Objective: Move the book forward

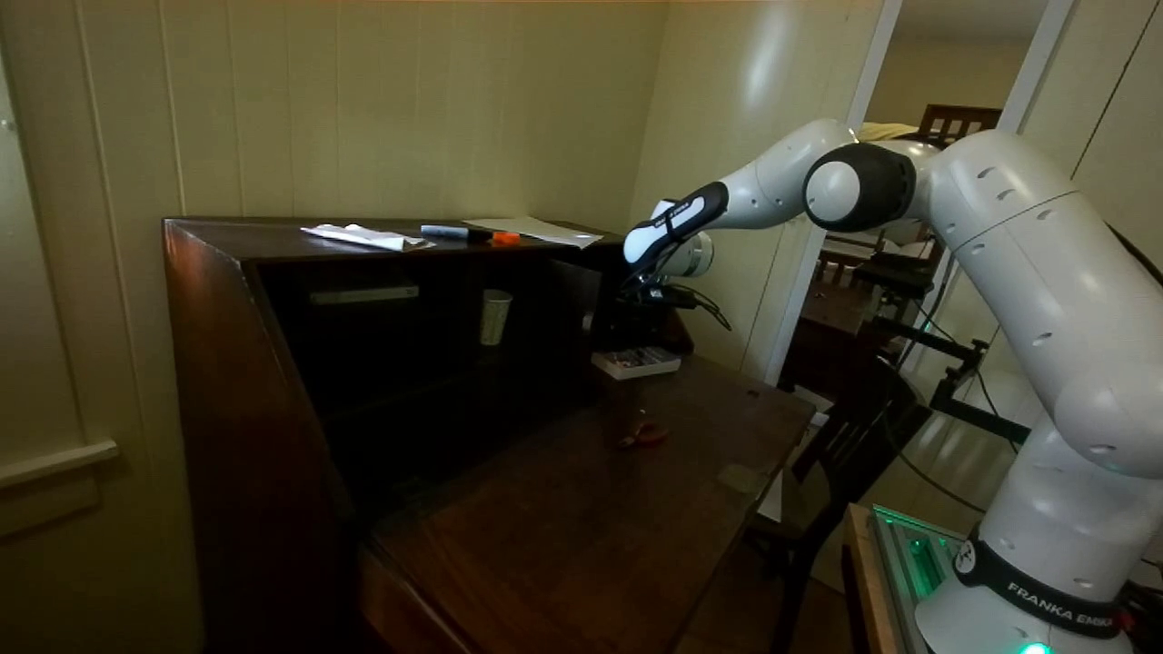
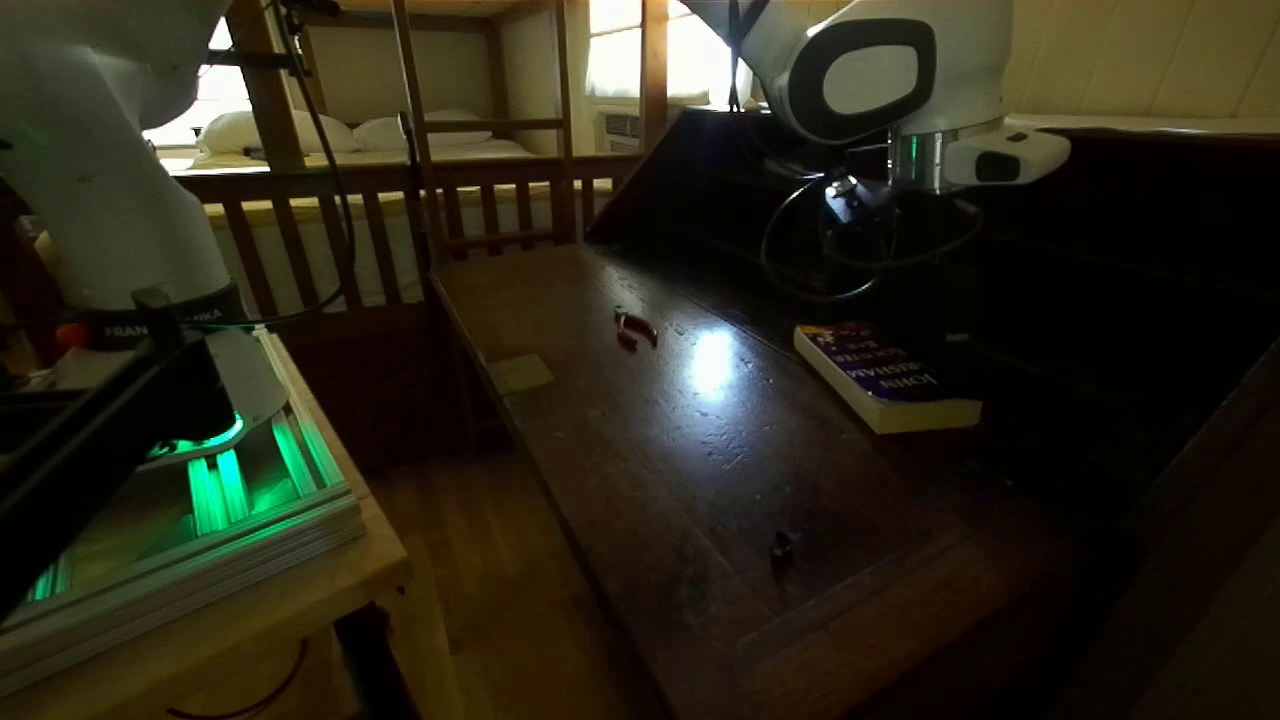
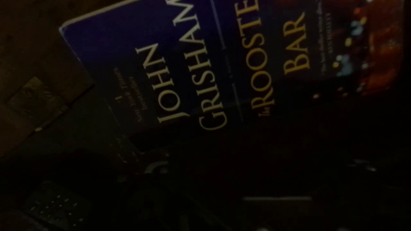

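Note:
The book is a thick paperback with a dark blue cover, yellow lettering and pale page edges. It lies flat on the desk by the shelves, in both exterior views (image 1: pixel 638 363) (image 2: pixel 880 375). In the wrist view its cover (image 3: pixel 205 64) fills the upper part, and its lower side is lost in darkness. My gripper (image 2: pixel 948 325) points down over the book's shelf-side part and hides some of the cover. Its dark parts also fill the bottom of the wrist view (image 3: pixel 263 179). The fingers are too dark to show their opening or whether they touch the book.
Red-handled pliers (image 1: pixel 645 434) (image 2: pixel 637 328) lie on the desk (image 2: pixel 640 480). A tiny dark object (image 2: pixel 782 547) is near one end. The dark shelves hold a cup (image 1: pixel 495 316). Papers (image 1: pixel 363 237) and a marker (image 1: pixel 445 232) lie on top. A chair (image 1: pixel 840 445) stands beside the desk.

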